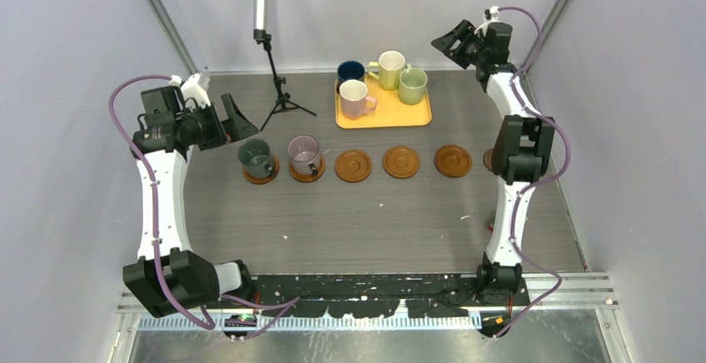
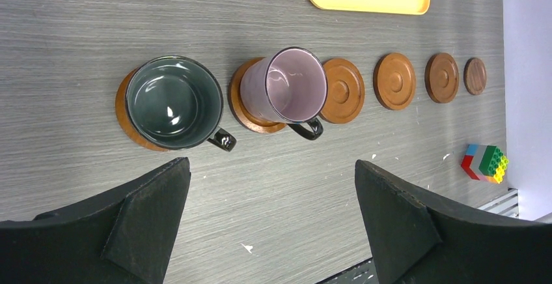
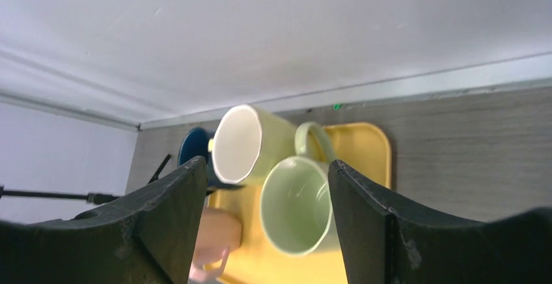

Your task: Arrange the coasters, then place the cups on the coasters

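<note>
Several brown coasters lie in a row across the table. The dark green cup (image 1: pixel 255 156) (image 2: pixel 174 101) stands on the leftmost one and the mauve cup (image 1: pixel 304 155) (image 2: pixel 286 87) on its neighbour. Bare coasters (image 1: pixel 353 166) (image 1: pixel 401 162) (image 1: pixel 453 161) follow to the right; the right arm partly hides the last. Navy (image 1: pixel 350 71), pale yellow (image 1: pixel 391 70), light green (image 1: pixel 412 86) (image 3: pixel 296 206) and pink (image 1: pixel 355 98) cups stand on the yellow tray (image 1: pixel 416 115). My left gripper (image 1: pixel 237 121) (image 2: pixel 272 167) hangs open and empty, left of the dark green cup. My right gripper (image 1: pixel 454 42) (image 3: pixel 267 167) is open in the air, back right of the tray.
A black tripod stand (image 1: pixel 279 88) rises at the back, left of the tray. A multicoloured toy block (image 2: pixel 485 163) lies near the table's right front. Grey walls close in the left, right and back sides.
</note>
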`<state>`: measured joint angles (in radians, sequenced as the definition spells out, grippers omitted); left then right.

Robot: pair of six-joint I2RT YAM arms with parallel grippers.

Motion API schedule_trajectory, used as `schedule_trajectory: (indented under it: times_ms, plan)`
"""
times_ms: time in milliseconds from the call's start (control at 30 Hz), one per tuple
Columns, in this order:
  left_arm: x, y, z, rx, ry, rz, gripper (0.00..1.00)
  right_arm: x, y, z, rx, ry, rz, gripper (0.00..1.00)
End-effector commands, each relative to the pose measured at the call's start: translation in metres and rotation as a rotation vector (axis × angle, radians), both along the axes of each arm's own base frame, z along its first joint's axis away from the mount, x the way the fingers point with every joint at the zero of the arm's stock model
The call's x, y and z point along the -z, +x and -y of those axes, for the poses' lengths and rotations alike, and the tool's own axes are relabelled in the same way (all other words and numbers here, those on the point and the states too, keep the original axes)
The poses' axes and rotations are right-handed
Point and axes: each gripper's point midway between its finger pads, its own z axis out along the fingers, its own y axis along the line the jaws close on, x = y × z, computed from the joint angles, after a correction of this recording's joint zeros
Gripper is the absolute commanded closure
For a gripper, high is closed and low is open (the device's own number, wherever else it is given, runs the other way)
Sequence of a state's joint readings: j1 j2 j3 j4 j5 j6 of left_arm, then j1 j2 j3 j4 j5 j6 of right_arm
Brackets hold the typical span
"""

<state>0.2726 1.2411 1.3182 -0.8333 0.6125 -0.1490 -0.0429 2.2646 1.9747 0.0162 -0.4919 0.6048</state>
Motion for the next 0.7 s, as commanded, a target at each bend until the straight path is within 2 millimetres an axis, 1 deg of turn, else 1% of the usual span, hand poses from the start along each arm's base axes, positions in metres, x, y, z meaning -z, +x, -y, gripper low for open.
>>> schedule_trajectory:
  times_ms: [0, 133, 267, 367, 433, 533, 633, 667]
  plan:
    - [-0.011, 0.005, 0.0, 0.013, 0.008, 0.058, 0.0, 0.012, 0.026, -0.007, 0.028, 0.03, 0.004, 0.25]
    - [-0.01, 0.005, 0.0, 0.009, 0.014, 0.055, 0.0, 0.024, 0.037, -0.01, 0.017, 0.057, -0.006, 0.24]
    - [-0.008, 0.006, -0.001, 0.006, 0.014, 0.048, 0.0, 0.032, 0.035, -0.023, -0.032, 0.073, -0.007, 0.24]
    - [-0.007, 0.008, -0.001, 0.007, 0.01, 0.044, 0.0, 0.035, 0.028, -0.034, -0.078, 0.097, -0.015, 0.24]
    - [-0.006, 0.008, -0.001, 0.008, 0.008, 0.043, 0.0, 0.034, 0.021, -0.039, -0.105, 0.121, -0.013, 0.24]
    - [-0.005, 0.007, -0.001, 0.009, 0.011, 0.043, 0.0, 0.033, 0.007, -0.049, -0.148, 0.143, -0.02, 0.26]
    - [-0.005, 0.006, -0.001, 0.006, 0.012, 0.045, 0.0, 0.033, -0.007, -0.053, -0.176, 0.154, -0.035, 0.27]
    - [-0.005, 0.006, -0.001, 0.006, 0.012, 0.045, 0.0, 0.034, -0.015, -0.072, -0.209, 0.155, -0.046, 0.28]
